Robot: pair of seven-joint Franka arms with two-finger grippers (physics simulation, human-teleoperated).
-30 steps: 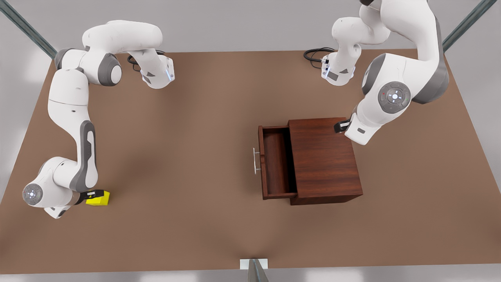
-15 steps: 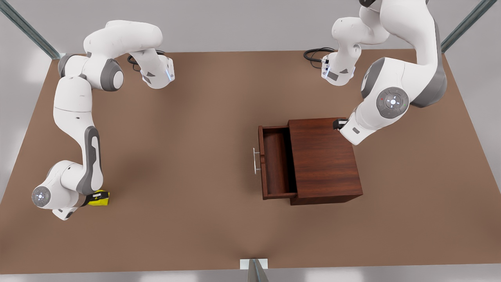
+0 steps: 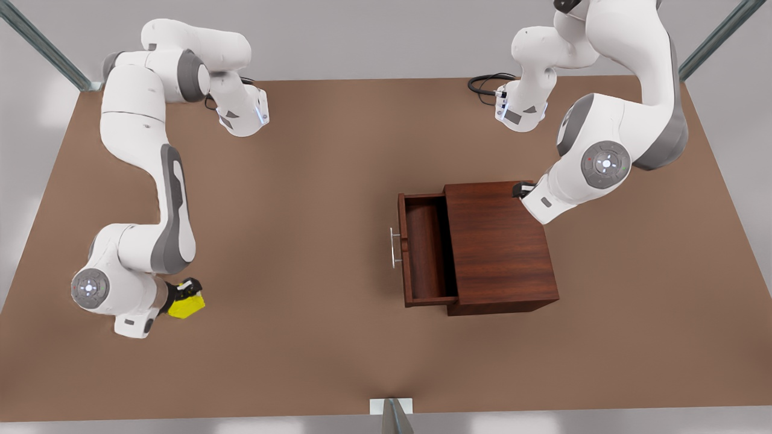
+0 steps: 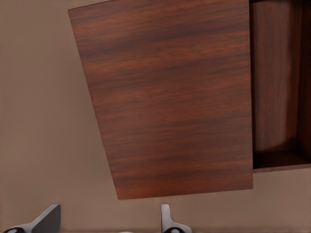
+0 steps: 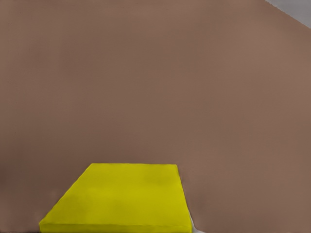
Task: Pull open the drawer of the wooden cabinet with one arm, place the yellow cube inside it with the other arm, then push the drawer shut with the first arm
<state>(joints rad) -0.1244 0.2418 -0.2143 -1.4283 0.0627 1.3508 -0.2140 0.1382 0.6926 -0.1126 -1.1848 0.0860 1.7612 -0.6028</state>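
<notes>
The yellow cube (image 3: 188,307) hangs just above the table at the front view's left, with my right gripper (image 3: 184,295) shut on it. In the right wrist view the cube (image 5: 121,199) is close under the camera. The wooden cabinet (image 3: 500,241) stands right of centre. Its drawer (image 3: 425,253) is pulled out toward the front view's left, empty, with the silver handle (image 3: 395,247) in front. My left gripper (image 3: 520,190) hovers over the cabinet's far right corner. Its fingers (image 4: 48,218) stand open above the cabinet top (image 4: 170,107), away from the drawer cavity (image 4: 279,82).
The brown table (image 3: 301,211) stretches wide between the cube and the drawer. Black cables (image 3: 485,83) lie near the far edge by an arm base. A small white bracket (image 3: 391,407) sits at the near edge.
My right gripper has lifted the yellow cube off the table and carried it a little toward the front view's right. The left arm has shifted slightly over the cabinet corner.
</notes>
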